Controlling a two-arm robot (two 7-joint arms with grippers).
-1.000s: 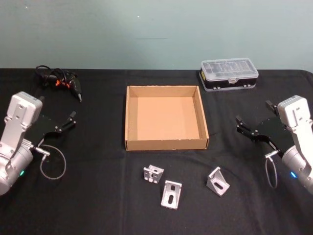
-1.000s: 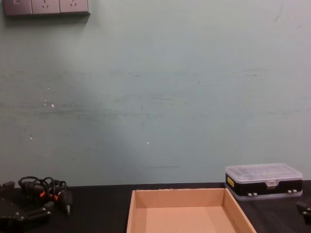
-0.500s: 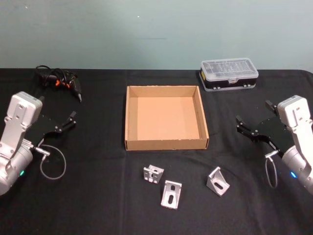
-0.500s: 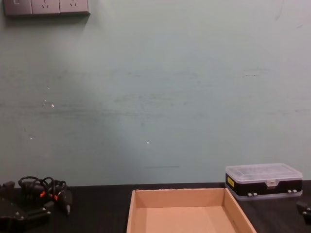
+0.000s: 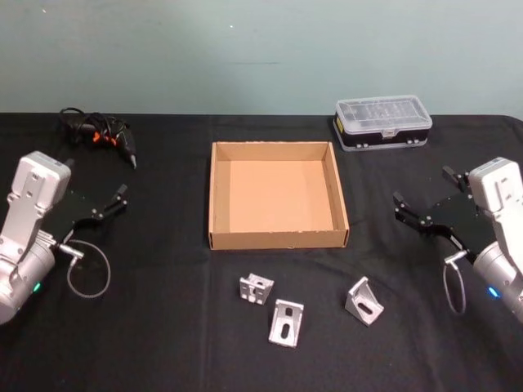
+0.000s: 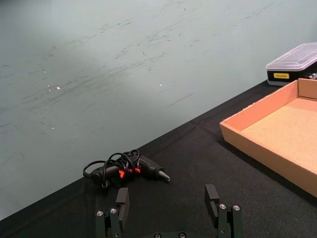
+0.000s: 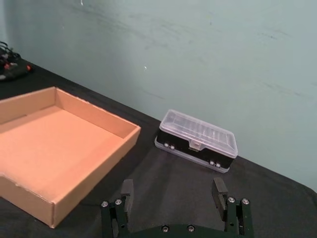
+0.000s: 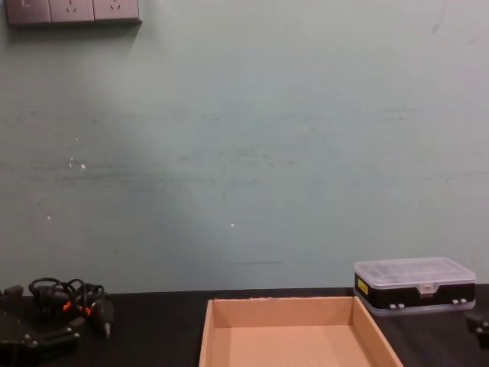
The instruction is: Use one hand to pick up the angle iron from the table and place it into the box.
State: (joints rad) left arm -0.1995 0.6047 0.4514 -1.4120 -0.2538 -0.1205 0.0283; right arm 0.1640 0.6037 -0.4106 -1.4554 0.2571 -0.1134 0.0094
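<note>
Nothing picked yet. The cardboard box (image 5: 278,239) is empty, mid-table.

3 angle irons lie on the black table (image 5: 163,327) in front of the box's near wall, clear of it: left angle iron (image 5: 257,289), middle angle iron (image 5: 285,323), right angle iron (image 5: 364,301). None touch each other.

Left gripper (image 6: 167,201) hovers over the table's left side with its fingers spread and nothing between them. Right gripper (image 7: 172,192) hovers on the right side, fingers likewise spread and empty. Both are well apart from the brackets.

Also on the table: black case with clear lid (image 5: 382,122) at back right, corded black hand tool (image 5: 102,135) at back left.

Handling, my read: small ribbed metal corner brackets, so rigid, light and not fragile, but bare smooth metal will likely slip on the pads. I'd pinch across the 2 side ribs or across 1 flat flange, not on the sloped edge. The right angle iron looks the easiest reach for the right gripper. The box walls are low, so a short lift should clear them.
</note>
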